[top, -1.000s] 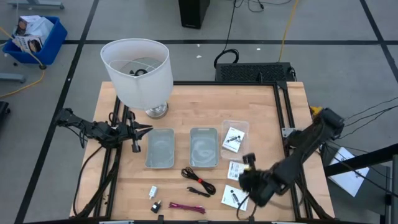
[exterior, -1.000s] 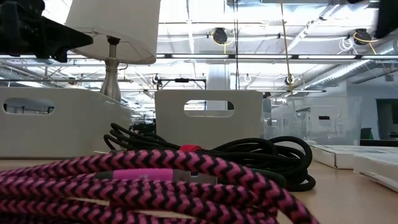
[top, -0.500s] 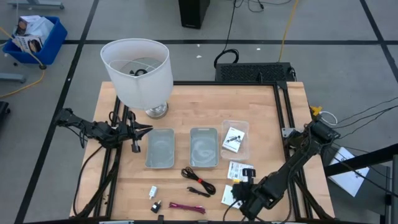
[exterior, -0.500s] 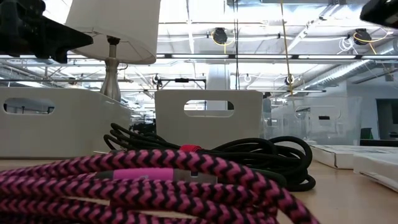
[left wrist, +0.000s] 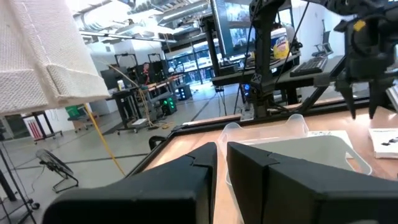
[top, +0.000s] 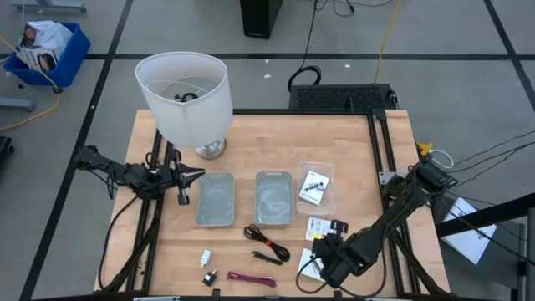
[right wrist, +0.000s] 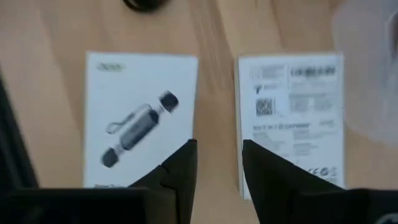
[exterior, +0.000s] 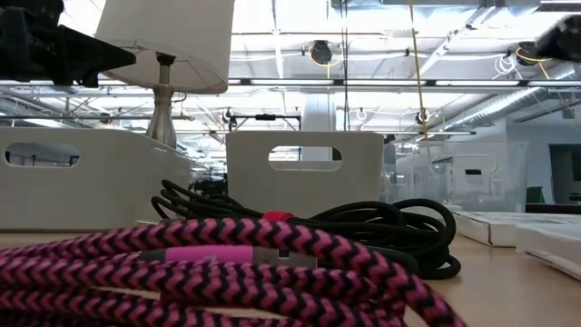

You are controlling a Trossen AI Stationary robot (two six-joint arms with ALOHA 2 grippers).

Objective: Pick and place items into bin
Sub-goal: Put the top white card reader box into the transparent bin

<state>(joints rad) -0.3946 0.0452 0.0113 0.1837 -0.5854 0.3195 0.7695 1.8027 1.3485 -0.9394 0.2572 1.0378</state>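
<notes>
Two white packets lie flat on the wood near the table's front right: a printed one (right wrist: pixel 291 118) (top: pixel 316 227) and one with a picture (right wrist: pixel 142 118) (top: pixel 309 266). My right gripper (right wrist: pixel 217 165) (top: pixel 328 249) hovers over the gap between them, pointing down, open and touching nothing. A third packet (top: pixel 313 186) lies in the clear bin (top: pixel 328 171). The black cable (top: pixel 266 241), the magenta cable (top: pixel 251 278), a white plug (top: pixel 206 258) and a black piece (top: pixel 210 276) rest on the table. My left gripper (top: pixel 188 176) waits at the left, slightly open.
Two grey bins (top: pixel 215 219) (top: pixel 274 219) sit side by side mid-table, left of the clear bin. A big white lamp (top: pixel 185 96) stands at the far left. In the low view the magenta cable (exterior: pixel 182 263) and the black cable (exterior: pixel 363 227) fill the foreground.
My right arm has come down and gone a little toward the table's near edge, and its gripper now stands low over the two packets. The packets and cables have stayed where they were.
</notes>
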